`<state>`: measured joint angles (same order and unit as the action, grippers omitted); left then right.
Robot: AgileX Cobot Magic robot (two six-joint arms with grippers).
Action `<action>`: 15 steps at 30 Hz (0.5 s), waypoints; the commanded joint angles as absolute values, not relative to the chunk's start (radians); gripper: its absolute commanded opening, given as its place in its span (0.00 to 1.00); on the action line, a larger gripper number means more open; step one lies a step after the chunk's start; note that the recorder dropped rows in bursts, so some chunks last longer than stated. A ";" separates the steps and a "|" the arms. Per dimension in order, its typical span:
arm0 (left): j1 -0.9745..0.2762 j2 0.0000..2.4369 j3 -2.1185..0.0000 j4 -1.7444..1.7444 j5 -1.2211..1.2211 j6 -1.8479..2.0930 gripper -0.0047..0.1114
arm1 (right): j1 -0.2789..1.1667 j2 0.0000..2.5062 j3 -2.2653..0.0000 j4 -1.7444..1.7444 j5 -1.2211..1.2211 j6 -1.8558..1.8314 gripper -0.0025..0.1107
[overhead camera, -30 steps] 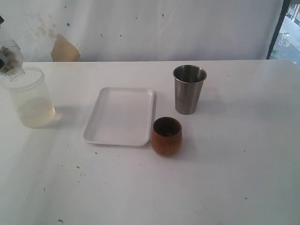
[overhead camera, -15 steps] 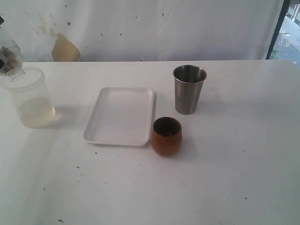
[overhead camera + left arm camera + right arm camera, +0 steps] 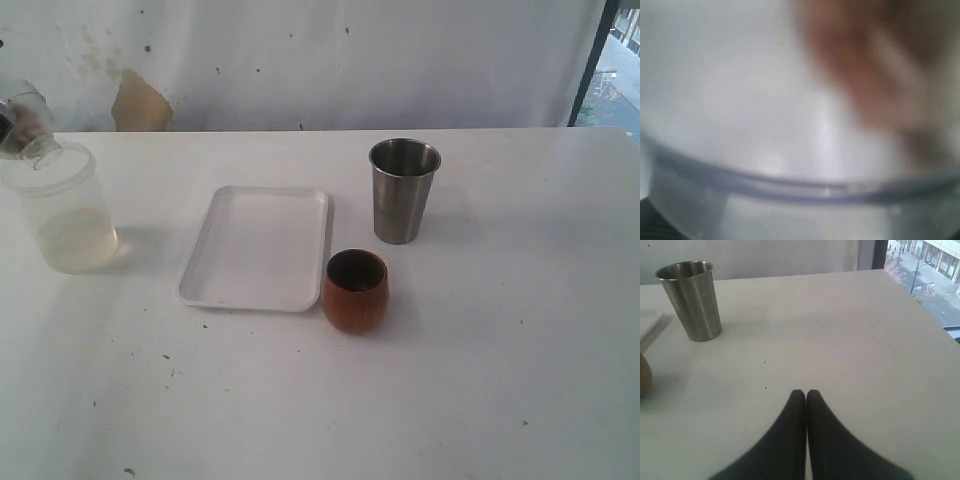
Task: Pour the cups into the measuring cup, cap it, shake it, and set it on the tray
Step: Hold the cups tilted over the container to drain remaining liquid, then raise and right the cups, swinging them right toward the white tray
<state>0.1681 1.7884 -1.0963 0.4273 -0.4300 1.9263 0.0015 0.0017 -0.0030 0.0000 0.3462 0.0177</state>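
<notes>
Exterior view: a white tabletop (image 3: pixel 480 380) carries the white tray (image 3: pixel 255 245), which lies flat near the middle with nothing on it. The brown wooden cup (image 3: pixel 354 291) stands upright just beside the tray's near right corner. The stainless-steel tumbler (image 3: pixel 404 190) stands upright behind the wooden cup, a little apart from the tray's right edge. Well to the left of the tray stands a frosted plastic cup (image 3: pixel 65 210) with pale liquid in its lower part. Above its rim, a tilted clear plastic piece (image 3: pixel 30 125) is cut off by the picture's edge. What it is cannot be told, but my left hand carries it.

Left wrist view: everything is blurred. A curved translucent rim (image 3: pixel 805 187) crosses the picture, with a brownish smear (image 3: pixel 875 65) beyond it. Little of the left hand itself can be made out, but it stands wide, holding the clear plastic piece.

Right wrist view: the right hand (image 3: pixel 806 394) has its two dark fingers pressed together and grips nothing, above bare tabletop. The tumbler stands upright, well apart from the hand. A corner of the tray and a sliver of the wooden cup show at the picture's edge.
</notes>
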 commanded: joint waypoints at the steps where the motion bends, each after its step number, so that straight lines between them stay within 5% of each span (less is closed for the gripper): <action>1: 0.166 1.770 -1.107 0.392 -0.452 1.528 0.04 | 0.001 0.000 0.000 0.000 0.343 0.023 0.02; 9: 0.166 1.770 -1.107 0.314 -0.485 0.777 0.04 | 0.001 0.000 0.000 0.000 0.343 0.023 0.02; 15: 0.168 1.722 -1.107 0.197 -0.640 -0.356 0.04 | 0.001 0.000 0.000 0.000 0.343 0.023 0.02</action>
<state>0.1681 1.7703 -1.0963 0.2478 -0.5308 0.2325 0.0015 0.0017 -0.0030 0.0000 0.3462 0.0181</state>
